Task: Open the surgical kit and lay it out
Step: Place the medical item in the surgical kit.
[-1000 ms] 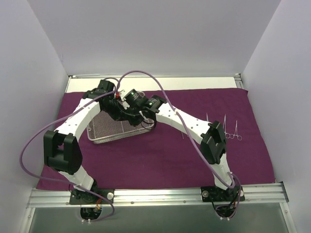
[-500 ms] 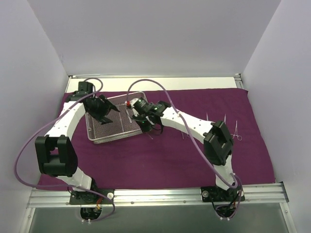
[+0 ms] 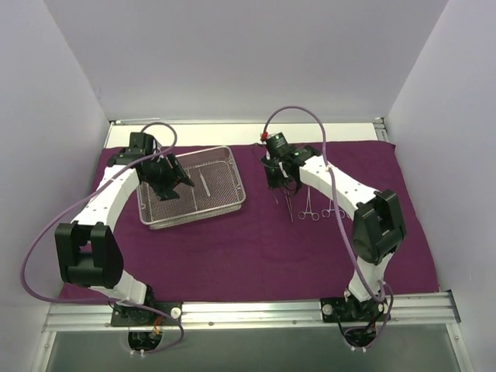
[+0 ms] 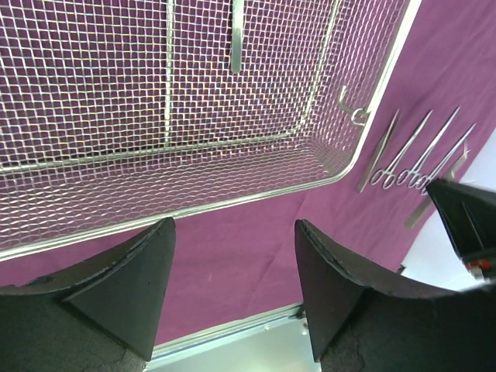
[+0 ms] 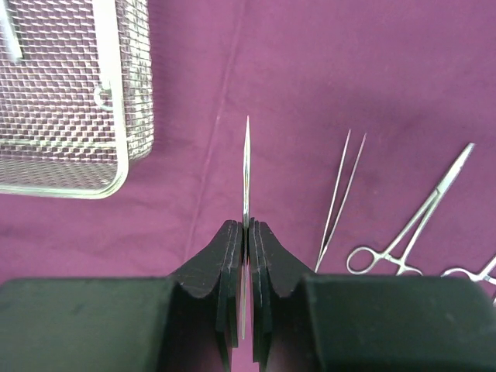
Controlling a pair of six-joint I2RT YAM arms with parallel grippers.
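On the tabletop lies a flat purple cloth [image 3: 256,248], carrying a rectangular wire-mesh tray [image 3: 221,182] at the left with one slim steel strip [image 3: 205,184] inside. Right of it on the cloth lie one pair of fine tweezers [image 5: 341,194] and several ring-handled forceps [image 5: 418,217]. The right hand [image 5: 246,229] is clamped on a thin pointed steel tool [image 5: 246,155]. The left hand [image 4: 232,232], fingers wide apart, hovers empty at the tray's left side.
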